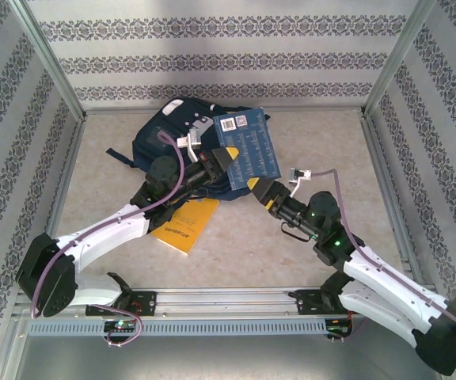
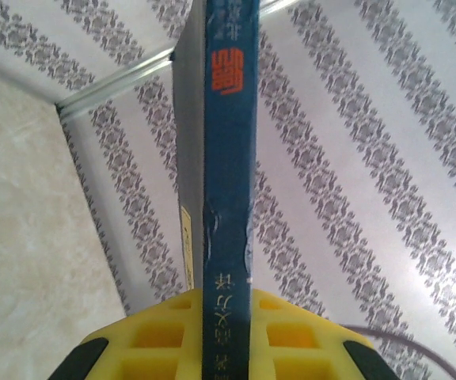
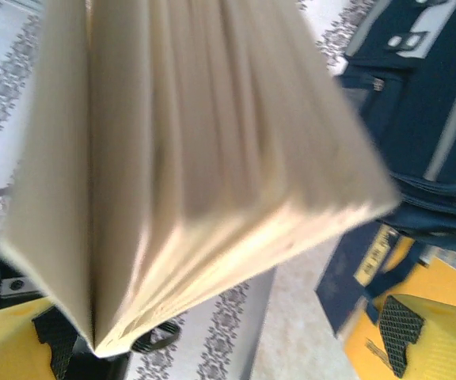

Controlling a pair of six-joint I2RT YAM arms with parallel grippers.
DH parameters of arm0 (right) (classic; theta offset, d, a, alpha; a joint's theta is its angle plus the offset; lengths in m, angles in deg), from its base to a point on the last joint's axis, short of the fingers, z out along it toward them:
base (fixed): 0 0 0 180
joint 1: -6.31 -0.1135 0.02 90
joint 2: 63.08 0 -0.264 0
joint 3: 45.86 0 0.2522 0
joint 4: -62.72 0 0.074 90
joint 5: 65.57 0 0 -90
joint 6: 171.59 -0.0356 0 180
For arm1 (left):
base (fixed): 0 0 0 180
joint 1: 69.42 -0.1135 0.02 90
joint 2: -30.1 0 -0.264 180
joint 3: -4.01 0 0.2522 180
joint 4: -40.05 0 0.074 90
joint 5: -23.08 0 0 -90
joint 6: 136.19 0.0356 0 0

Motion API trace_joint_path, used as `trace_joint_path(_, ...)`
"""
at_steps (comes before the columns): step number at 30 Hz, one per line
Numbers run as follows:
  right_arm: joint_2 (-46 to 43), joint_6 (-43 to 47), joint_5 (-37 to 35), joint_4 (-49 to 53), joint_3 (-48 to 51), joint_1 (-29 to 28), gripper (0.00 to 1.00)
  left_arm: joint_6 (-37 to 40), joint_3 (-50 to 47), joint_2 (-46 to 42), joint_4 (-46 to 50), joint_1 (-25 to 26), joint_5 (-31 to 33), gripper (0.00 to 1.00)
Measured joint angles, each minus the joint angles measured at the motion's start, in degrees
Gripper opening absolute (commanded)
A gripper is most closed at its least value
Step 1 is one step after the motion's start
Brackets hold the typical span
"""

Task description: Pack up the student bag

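The student bag (image 1: 161, 131), a navy backpack with pale stripes, lies at the back centre of the table and shows again in the right wrist view (image 3: 426, 103). A blue book (image 1: 248, 146) hangs in the air in front of it. My left gripper (image 1: 222, 158) is shut on the book, and the left wrist view has the blue spine (image 2: 226, 158) pinched between the yellow fingers of that gripper (image 2: 226, 317). My right gripper (image 1: 261, 190) sits just below the book's lower corner and is open. Between its wide-spread fingers (image 3: 228, 340) the book's fanned page edges (image 3: 196, 158) loom close.
A yellow book (image 1: 184, 226) lies flat on the table under the left arm. Patterned walls with metal frame posts enclose the table on three sides. Bare tabletop (image 1: 331, 142) stretches to the right of the bag.
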Motion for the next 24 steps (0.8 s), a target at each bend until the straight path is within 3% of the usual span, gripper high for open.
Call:
trace_joint_path(8,7.0,-0.2,-4.0,-9.6,-5.6,-0.3,0.8,-3.1,0.0,0.6,-2.2,1.3,4.6,0.0)
trace_joint_path(10,9.2,-0.1,-4.4,-11.4,-7.7,-0.3,0.65,-3.4,-0.1,0.6,-2.5,1.6,5.2,0.0)
trace_joint_path(15,13.6,-0.1,-6.6,-13.5,-9.9,0.0,0.05,-3.7,-0.1,0.2,-2.4,1.6,7.2,0.0)
trace_joint_path(16,13.6,-0.1,-6.6,-13.5,-9.9,0.0,0.0,-3.5,-0.1,0.1,-2.0,1.6,7.6,0.0)
trace_joint_path(17,13.4,0.1,-6.9,-13.3,-9.9,0.0,0.0,-3.4,-0.1,0.0,-1.4,1.6,7.6,0.06)
trace_joint_path(21,10.1,1.7,-7.9,-8.7,-9.0,0.2,0.0,-0.4,0.2,-1.1,3.8,1.4,6.5,0.53)
trace_joint_path(24,4.7,3.7,-9.6,-2.2,-7.4,1.6,0.0,5.8,2.5,-2.6,14.3,-0.4,5.7,0.7)
